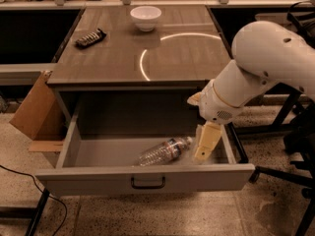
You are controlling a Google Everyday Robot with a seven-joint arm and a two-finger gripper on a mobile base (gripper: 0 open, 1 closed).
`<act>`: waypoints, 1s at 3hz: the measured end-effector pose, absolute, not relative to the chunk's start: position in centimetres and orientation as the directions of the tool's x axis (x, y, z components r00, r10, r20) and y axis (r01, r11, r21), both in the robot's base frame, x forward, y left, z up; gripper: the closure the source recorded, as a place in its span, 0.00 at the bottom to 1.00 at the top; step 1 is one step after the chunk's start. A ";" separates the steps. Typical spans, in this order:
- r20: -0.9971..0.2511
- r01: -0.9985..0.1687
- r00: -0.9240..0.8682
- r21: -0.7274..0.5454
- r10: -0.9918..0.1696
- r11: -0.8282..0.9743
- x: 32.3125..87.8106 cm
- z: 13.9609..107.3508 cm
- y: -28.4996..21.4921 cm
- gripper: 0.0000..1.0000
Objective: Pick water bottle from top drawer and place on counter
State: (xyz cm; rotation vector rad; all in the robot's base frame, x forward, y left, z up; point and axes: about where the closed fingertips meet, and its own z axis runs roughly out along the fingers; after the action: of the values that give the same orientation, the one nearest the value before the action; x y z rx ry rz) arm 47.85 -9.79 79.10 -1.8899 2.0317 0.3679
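Note:
The water bottle (164, 152) lies on its side in the open top drawer (93, 180), near the front middle, with its pale cap pointing right. My gripper (205, 142) hangs inside the drawer at the right, just right of the bottle's cap and apart from it. It holds nothing. The white arm reaches in from the right above it. The counter (113, 58) is the wood-grain top behind the drawer, with a bright curved reflection.
A white bowl (145, 17) and a dark flat object (90, 37) sit on the counter's far part. A cardboard box (35, 107) leans left of the cabinet. A dark chair frame (295, 132) stands at the right. A cable lies on the floor at the left.

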 end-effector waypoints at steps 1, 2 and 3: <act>-0.416 -0.996 -0.057 -0.041 -0.908 0.081 47.8 79.1 -9.8 0.00; -0.429 -0.997 -0.018 -0.063 -0.903 0.049 48.8 78.0 -9.7 0.00; -0.445 -0.994 0.055 -0.108 -0.894 -0.007 50.9 76.1 -9.1 0.00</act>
State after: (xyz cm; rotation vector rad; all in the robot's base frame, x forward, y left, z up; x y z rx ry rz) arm 50.86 -9.05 76.13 -1.9532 1.8903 0.3510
